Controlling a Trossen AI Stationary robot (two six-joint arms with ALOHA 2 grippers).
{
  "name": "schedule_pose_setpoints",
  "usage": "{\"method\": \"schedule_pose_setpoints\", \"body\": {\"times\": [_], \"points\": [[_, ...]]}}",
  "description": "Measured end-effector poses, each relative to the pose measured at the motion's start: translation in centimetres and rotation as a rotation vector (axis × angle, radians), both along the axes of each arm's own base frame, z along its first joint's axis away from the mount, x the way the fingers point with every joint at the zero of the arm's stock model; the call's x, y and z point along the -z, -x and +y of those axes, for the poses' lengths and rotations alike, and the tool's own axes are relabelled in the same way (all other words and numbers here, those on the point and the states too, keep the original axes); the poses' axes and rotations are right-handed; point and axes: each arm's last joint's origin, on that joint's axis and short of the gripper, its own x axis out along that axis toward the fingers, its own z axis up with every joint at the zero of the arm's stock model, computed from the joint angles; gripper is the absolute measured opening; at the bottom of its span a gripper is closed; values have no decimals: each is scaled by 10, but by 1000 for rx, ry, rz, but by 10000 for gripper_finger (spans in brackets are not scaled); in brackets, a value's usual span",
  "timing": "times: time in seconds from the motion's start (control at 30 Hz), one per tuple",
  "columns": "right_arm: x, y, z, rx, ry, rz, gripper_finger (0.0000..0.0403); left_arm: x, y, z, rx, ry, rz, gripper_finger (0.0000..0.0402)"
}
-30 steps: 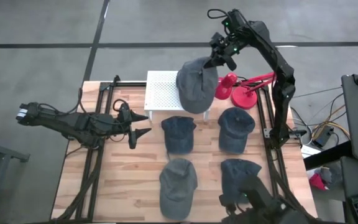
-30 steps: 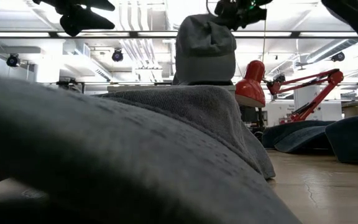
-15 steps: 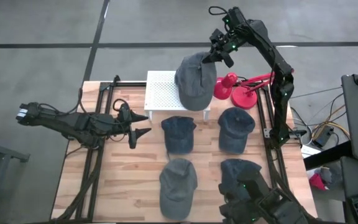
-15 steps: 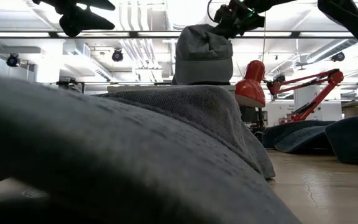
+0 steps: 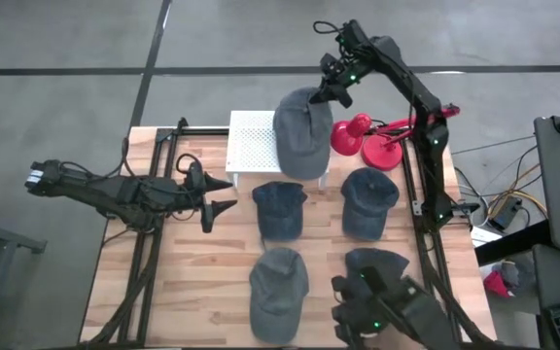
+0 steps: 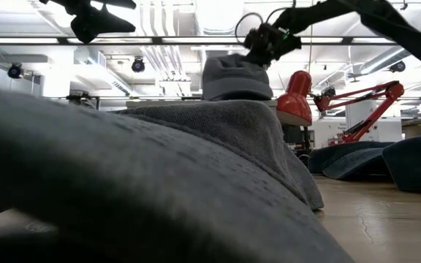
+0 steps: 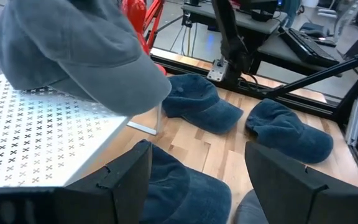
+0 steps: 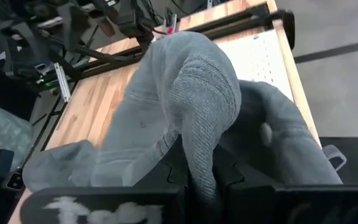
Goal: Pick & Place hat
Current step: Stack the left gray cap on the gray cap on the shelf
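High view: the right gripper [image 5: 332,89] reaches over the far edge of the table [image 5: 115,282], its fingers pressed together on the far edge of a grey hat [image 5: 301,131]. That hat lies draped over the right part of a white perforated rack [image 5: 251,146] at the table's far side. A red lamp [image 5: 363,136] stands just right of the hat. Three blue caps [image 5: 278,208] and a grey one lie in two rows on the wood nearer the camera side. The left gripper [image 5: 224,194] hovers over the left middle of the table, fingers spread and holding nothing, pointing toward the caps.

Low view: a blurred cap [image 6: 123,197] fills the near foreground. Beyond it the hat [image 6: 229,79] shows as a grey mound, with the right gripper [image 6: 263,44] at its upper right. The lamp [image 6: 296,98] stands to the right. The left gripper [image 6: 93,18] hangs at the upper left.

Left wrist view: the two dark fingers [image 7: 126,180] stand wide apart with a cap [image 7: 185,193] between them. The hat [image 7: 79,50] overhangs the rack [image 7: 36,137], and two more caps [image 7: 201,106] lie on the wood beyond.

Right wrist view: the fingers [image 8: 185,168] pinch a fold of the hat [image 8: 185,106], which drapes away over the rack [image 8: 260,56] and the table [image 8: 98,106].
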Motion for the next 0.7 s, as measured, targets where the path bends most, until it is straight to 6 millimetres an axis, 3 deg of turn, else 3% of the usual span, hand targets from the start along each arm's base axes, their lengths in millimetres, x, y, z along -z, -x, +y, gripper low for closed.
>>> {"method": "schedule_pose_setpoints", "body": {"times": [0.2, 0.37, 0.7], "points": [[15, -4, -12, 20, 4, 23, 28, 1, -1, -1, 7, 29, -2, 262], [18, -3, -17, 90, 105, 119, 50, 3, -5, -1, 7, 27, 10, 262], [19, -4, -19, 109, 130, 143, 99, 7, -14, -3, -1, 55, 20, 262]]}}
